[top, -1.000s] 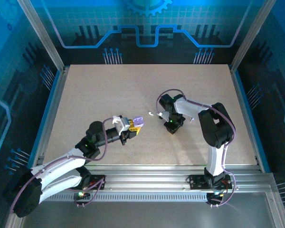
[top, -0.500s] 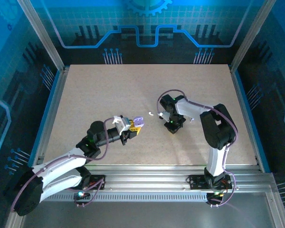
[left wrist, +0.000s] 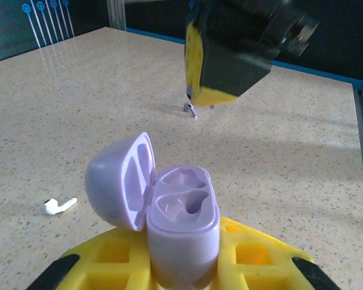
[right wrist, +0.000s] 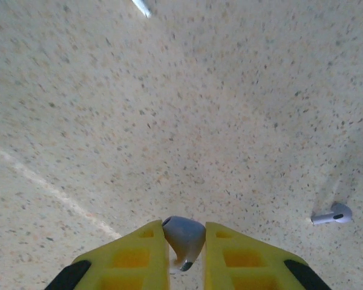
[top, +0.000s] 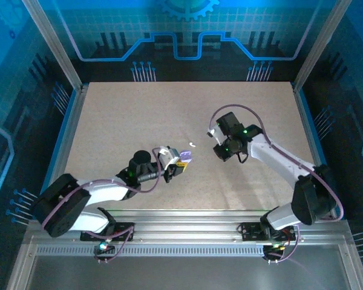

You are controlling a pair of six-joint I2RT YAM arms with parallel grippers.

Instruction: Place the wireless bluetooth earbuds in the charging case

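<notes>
**A:** Because the first earbud (right wrist: 183, 235) is looking so tiny, hard and glossy, I am judging it nearly weightless and ready to squirt out of a pinch. How is it sitting?

**B:** It is being held between the yellow fingers (right wrist: 132, 257) of the right hand (top: 221, 152). They are clamping it from both sides, with part of it poking out past the tips. That hand is hanging above the tabletop (top: 121, 121), near the charging case (left wrist: 183, 225) but apart from it.

**A:** And the second earbud (right wrist: 331, 214)?

**B:** It is lying flat on the tabletop, between the two hands and touching neither. I am expecting it to skid if nudged, so I am thinking of a pinch from above across its thicker head, leaving the thin stem free.

**A:** Is the case standing ready?

**B:** The left hand (top: 175, 168) is gripping its lower body and holding it roughly upright. Its lid (left wrist: 122, 181) is swinging open to one side, and both wells (left wrist: 180, 192) are showing empty. It is looking like rigid, smooth plastic, and the hinge is looking like the weak spot, so holding it low on the body is suiting it.

**A:** So what is mattering most?

**B:** I am guessing alignment. The wells are shaped, so a light, slippery piece is needing a gentle, square entry rather than force.
</notes>
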